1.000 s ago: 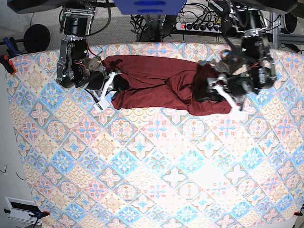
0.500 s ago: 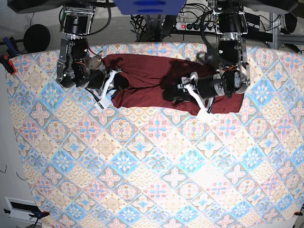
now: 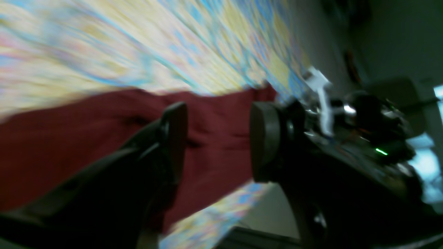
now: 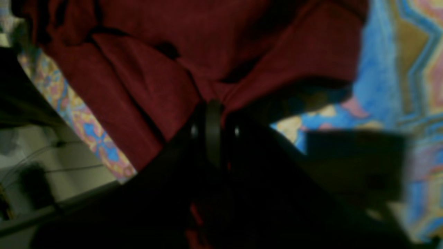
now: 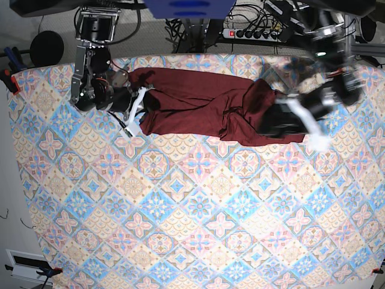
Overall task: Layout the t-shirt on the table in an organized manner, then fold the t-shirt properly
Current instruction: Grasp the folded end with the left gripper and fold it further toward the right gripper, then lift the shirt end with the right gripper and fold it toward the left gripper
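The maroon t-shirt (image 5: 192,102) lies stretched along the far side of the patterned table (image 5: 198,211), bunched into folds toward its right end. At its left end my right gripper (image 5: 147,103) is shut on it. In the right wrist view the jaws (image 4: 213,114) pinch a gathered fold of the t-shirt (image 4: 155,69). My left gripper (image 5: 269,125) hovers over the right end, blurred by motion. In the left wrist view its jaws (image 3: 218,138) stand apart, and the t-shirt (image 3: 69,138) shows through the gap without being pinched.
A power strip (image 5: 252,33) and cables sit behind the table's far edge. A black round object (image 5: 47,48) and a red clamp (image 5: 9,78) are at the far left. A white box (image 5: 27,265) lies on the floor at lower left.
My left arm swung left over the middle of the t-shirt, then back to its right end, and its jaws narrowed. The right gripper kept its hold and barely moved.
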`<state>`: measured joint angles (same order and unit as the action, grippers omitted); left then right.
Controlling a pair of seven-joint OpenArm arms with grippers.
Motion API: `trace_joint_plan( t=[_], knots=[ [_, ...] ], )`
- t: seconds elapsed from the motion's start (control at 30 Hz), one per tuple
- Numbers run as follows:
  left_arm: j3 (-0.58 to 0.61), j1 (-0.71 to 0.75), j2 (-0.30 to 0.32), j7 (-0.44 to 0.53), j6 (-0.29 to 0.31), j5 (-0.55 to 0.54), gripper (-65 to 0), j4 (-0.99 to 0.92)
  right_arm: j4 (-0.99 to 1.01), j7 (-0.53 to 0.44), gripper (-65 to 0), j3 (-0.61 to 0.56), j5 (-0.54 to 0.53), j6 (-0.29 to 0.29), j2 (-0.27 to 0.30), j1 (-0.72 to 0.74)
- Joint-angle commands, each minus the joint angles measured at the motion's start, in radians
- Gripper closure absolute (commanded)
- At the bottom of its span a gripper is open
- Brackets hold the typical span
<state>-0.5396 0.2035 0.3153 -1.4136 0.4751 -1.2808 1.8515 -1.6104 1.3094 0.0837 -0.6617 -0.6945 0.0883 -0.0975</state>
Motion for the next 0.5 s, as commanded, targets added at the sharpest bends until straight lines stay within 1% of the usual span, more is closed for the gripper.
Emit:
trace_joint_plan(
  t=[0.0,0.07,0.17,0.23,0.33,0.47],
  knots=[
    [-0.056,0.003,0.031,0.017,0.006,-0.021,-26.7,0.017,-0.047,-0.024,0.0,-0.009,-0.030,-0.004,0.008,0.017],
    [-0.145,0.006,0.054,0.017,0.006,-0.007,-26.7,0.015,-0.084,-0.024,0.0,-0.051,-0.030,-0.004,0.008,0.023],
    [-0.225,0.007,0.103,0.017,0.006,0.020,-26.7,0.015,-0.120,-0.024,0.0,-0.109,-0.026,-0.004,0.008,0.023],
    [-0.241,0.012,0.130,0.017,0.006,0.043,-26.7,0.014,-0.132,-0.026,0.0,-0.134,-0.026,-0.004,0.008,0.023],
    [-0.233,0.027,0.169,0.017,0.006,0.092,-26.7,0.014,-0.136,-0.027,0.0,-0.157,-0.025,-0.004,0.008,0.026],
    [-0.219,0.052,0.172,0.017,0.006,0.203,-26.7,0.014,-0.190,-0.029,0.0,-0.161,-0.025,-0.004,0.008,0.051]
  ],
)
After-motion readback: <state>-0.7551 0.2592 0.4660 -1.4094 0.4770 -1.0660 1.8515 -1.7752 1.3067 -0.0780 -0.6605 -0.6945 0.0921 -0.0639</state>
